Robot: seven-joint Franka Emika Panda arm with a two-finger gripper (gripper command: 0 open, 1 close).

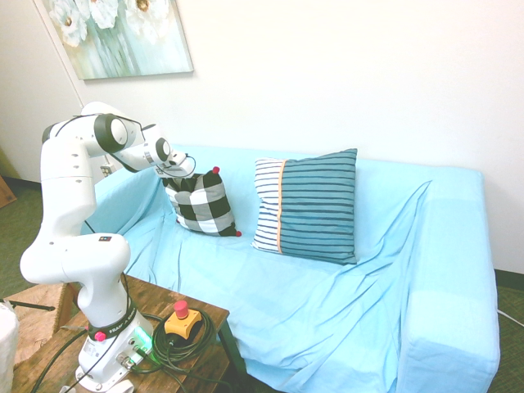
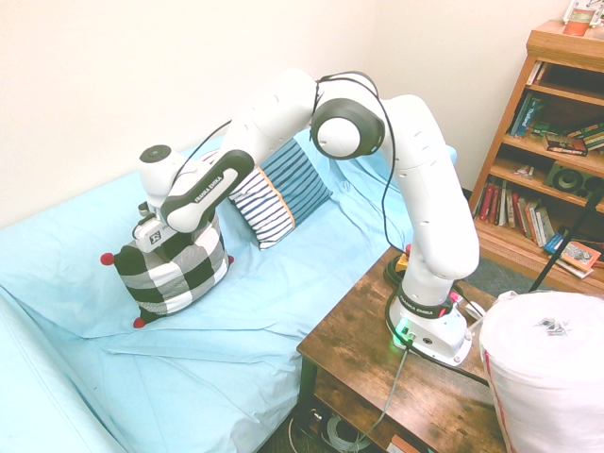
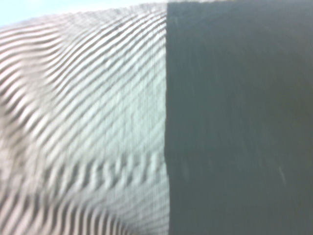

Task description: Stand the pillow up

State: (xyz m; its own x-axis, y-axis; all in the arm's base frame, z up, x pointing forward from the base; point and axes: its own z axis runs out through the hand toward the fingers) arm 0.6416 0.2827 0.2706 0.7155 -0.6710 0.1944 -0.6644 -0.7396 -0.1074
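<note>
Pale-blue sofa (image 1: 221, 286) against a white wall. The pincer (image 2: 153, 236) meets the top of the black-and-white checked pillow (image 1: 201, 209), which leans on the seat; whether it is open or closed I cannot tell. Beside it stands a teal-striped cushion (image 1: 318, 209).

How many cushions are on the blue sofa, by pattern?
Black-and-white checked square cushion with red pom-poms: 1
Teal-and-white striped cushion with an orange stripe: 1
Total: 2
</note>
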